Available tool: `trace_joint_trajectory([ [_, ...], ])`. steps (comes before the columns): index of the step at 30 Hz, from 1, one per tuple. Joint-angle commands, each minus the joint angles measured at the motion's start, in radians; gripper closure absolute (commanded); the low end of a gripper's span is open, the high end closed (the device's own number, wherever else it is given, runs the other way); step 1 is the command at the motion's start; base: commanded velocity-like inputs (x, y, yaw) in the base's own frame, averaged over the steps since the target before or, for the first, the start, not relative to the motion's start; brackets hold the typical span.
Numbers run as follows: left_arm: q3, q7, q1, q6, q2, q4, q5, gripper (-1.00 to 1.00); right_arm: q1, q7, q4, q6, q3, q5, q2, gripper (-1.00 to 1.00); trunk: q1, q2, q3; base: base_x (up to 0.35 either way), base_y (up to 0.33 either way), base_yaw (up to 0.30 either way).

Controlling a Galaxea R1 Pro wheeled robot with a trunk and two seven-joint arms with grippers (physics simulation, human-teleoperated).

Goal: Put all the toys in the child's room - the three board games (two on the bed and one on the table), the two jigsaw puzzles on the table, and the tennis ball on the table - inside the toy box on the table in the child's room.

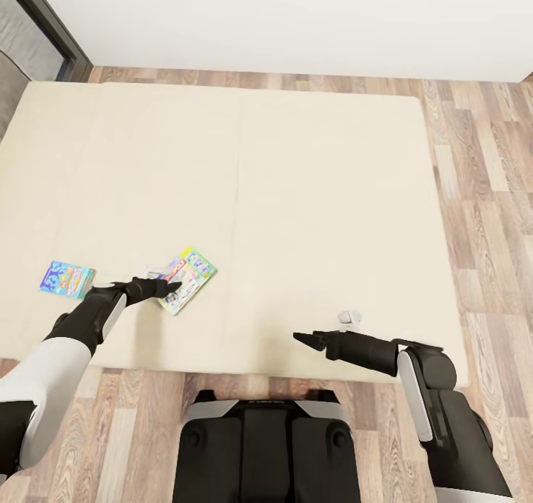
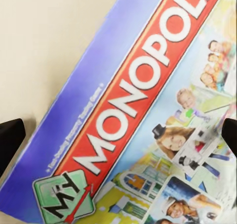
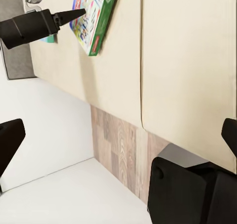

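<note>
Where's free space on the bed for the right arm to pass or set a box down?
Bare: the bed from the Monopoly box across to its right edge, and the whole half toward the wall. Crowded: the near-left corner, with the left gripper over Monopoly and the second board game beside it. The right gripper hangs over bare bed.

The left hand (image 1: 164,289) covers part of the Monopoly box (image 1: 191,277); contact cannot be told.
</note>
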Motion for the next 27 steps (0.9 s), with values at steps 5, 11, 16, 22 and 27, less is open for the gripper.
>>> trace_joint_trajectory([
  [5,-0.002,-0.002,0.000,0.006,0.000,-0.002,-0.001,-1.00,-0.001,0.000,0.000,0.007,-0.002,-0.005,0.001,-1.00,0.000,-0.001,-0.001,0.000,-0.122,0.000],
  [11,-0.003,-0.002,0.000,0.006,-0.002,-0.002,-0.002,-1.00,-0.001,0.000,0.000,0.007,-0.002,-0.005,0.001,-1.00,0.000,-0.001,-0.001,0.000,-0.023,0.000],
  [16,-0.003,-0.002,0.001,0.006,-0.002,-0.002,-0.002,-1.00,-0.001,0.000,0.000,0.007,-0.002,-0.005,0.001,-1.00,0.000,-0.001,-0.001,0.000,-0.181,0.000],
  [22,-0.003,-0.002,0.001,0.006,-0.002,-0.002,-0.002,-1.00,-0.001,-0.001,0.000,0.007,-0.002,-0.005,0.001,-1.00,0.000,-0.001,-0.001,0.000,-0.076,0.000],
  [27,-0.003,-0.002,0.001,0.006,-0.003,-0.002,-0.002,-1.00,-0.001,-0.001,0.000,0.007,-0.002,-0.005,0.001,-1.00,0.000,-0.001,-0.001,-0.030,-0.077,0.000],
])
